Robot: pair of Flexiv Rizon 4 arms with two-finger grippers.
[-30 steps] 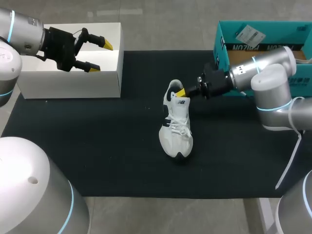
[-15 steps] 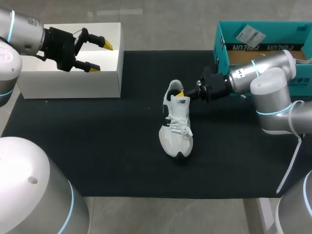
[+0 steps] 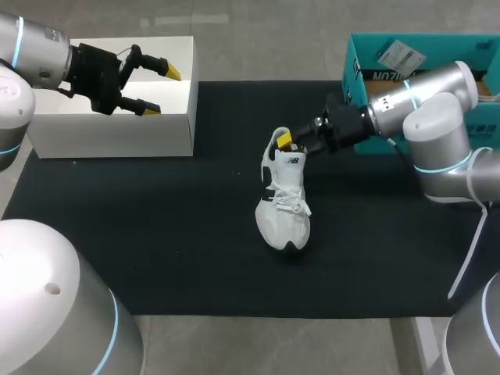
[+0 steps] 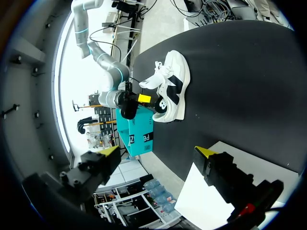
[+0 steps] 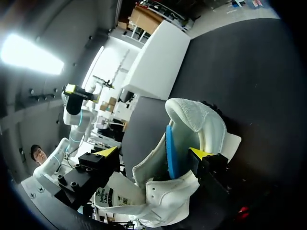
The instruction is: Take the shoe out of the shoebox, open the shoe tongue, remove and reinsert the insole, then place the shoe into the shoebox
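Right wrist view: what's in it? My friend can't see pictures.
A white shoe sits on the black mat, a blue insole showing inside its opening. The right gripper is open, one yellow-tipped finger inside the shoe and one outside. A white box stands beyond.

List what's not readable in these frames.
Insole: right wrist view shows only its blue edge; the shoe hides the rest.
Right tool: head view shows one yellow tip; the other is hidden, by the heel or the tool itself.
Teal shoebox inside: head view, covered by the right arm and cut by the edge.
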